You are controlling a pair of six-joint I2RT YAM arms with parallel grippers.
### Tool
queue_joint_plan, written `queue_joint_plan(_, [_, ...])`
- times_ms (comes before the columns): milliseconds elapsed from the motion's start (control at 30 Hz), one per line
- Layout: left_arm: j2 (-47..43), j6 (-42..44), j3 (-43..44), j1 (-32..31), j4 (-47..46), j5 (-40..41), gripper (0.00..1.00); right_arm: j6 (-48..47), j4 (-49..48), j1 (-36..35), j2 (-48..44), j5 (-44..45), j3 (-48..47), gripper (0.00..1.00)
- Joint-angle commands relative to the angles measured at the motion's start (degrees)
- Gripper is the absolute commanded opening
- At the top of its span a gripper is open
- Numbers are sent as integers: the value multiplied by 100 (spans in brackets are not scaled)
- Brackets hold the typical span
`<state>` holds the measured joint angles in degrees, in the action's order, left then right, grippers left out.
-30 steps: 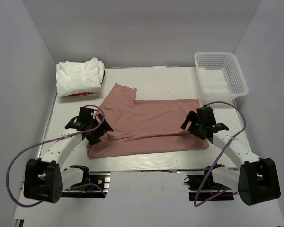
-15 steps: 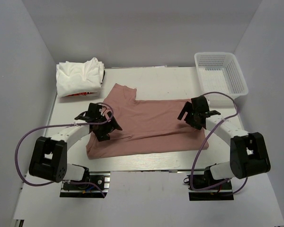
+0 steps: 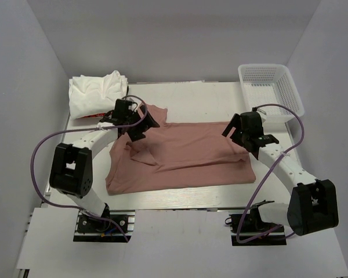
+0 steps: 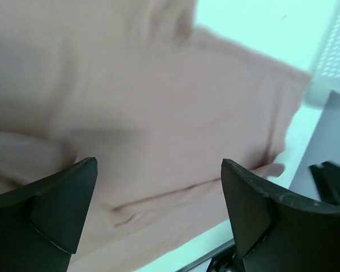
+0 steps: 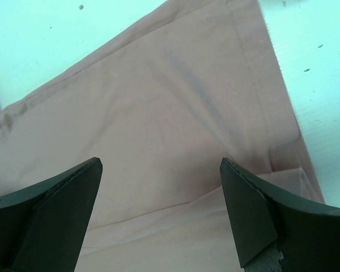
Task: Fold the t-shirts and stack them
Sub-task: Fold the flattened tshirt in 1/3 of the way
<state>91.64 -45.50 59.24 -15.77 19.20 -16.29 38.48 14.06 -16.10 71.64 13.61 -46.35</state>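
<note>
The dusty pink t-shirt point(image 3: 185, 152) lies spread flat across the table's middle, plain side up, with a sleeve sticking out at its far left. My left gripper point(image 3: 144, 123) hovers open over that far-left sleeve area, and the left wrist view shows mostly pink cloth point(image 4: 158, 85) between its fingers point(image 4: 68, 192). My right gripper point(image 3: 232, 138) hangs open above the shirt's right edge, with the hem point(image 5: 260, 85) and a fold line under it and nothing held. A stack of folded white t-shirts point(image 3: 97, 94), with a bit of red print at its base, sits at the far left corner.
A white plastic mesh basket point(image 3: 271, 91) stands at the far right corner, also seen from the left wrist point(image 4: 335, 39). Bare table point(image 3: 200, 98) runs between the stack and the basket. Purple cables loop from both arms.
My left gripper has swung from the shirt's near-left part to its far-left sleeve. The right gripper has shifted slightly toward the far side. Both stayed open; the cloth's left side now shows a wrinkle.
</note>
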Motion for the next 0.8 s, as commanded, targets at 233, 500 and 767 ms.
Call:
queue_joint_plan(233, [656, 805, 1495, -119, 1059, 537, 100, -173, 580, 1, -36, 318, -428, 90])
queue_joint_plan(500, [-1911, 499, -755, -234, 1226, 1146, 100, -411, 606, -7, -62, 107, -243, 90])
queue_joint_plan(767, [-1553, 445, -1213, -286, 1175, 1093, 100, -490, 641, -7, -106, 28, -120, 90])
